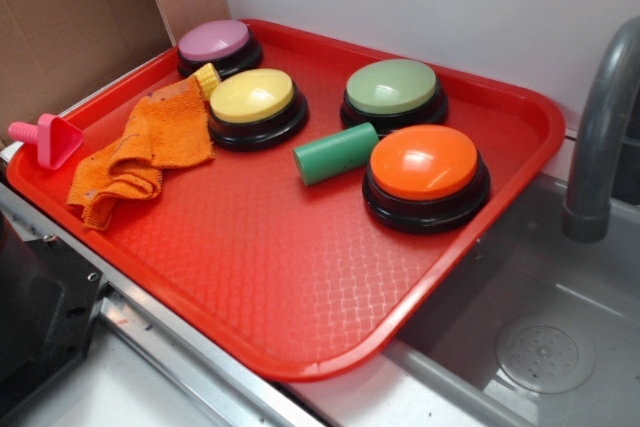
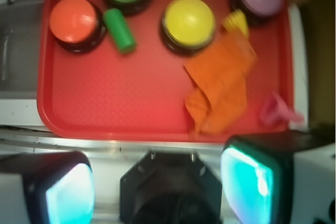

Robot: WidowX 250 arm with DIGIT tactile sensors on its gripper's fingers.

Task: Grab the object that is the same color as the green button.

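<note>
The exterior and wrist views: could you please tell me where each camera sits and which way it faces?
Exterior: off the tray's near corner, looking down obliquely; sink at right; nothing clearly of the robot shows.
Wrist: on the arm, high above the tray's edge, looking nearly straight down; gripper open, fingers at the bottom.
Shared: green cylinder lying between green button and orange button, plus the orange cloth.

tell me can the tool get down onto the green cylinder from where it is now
Probably yes. The green cylinder lies uncovered on the red tray, nothing above it. It sits tight beside the orange button, so the tool, fingers apart, has little room on that side.
</note>
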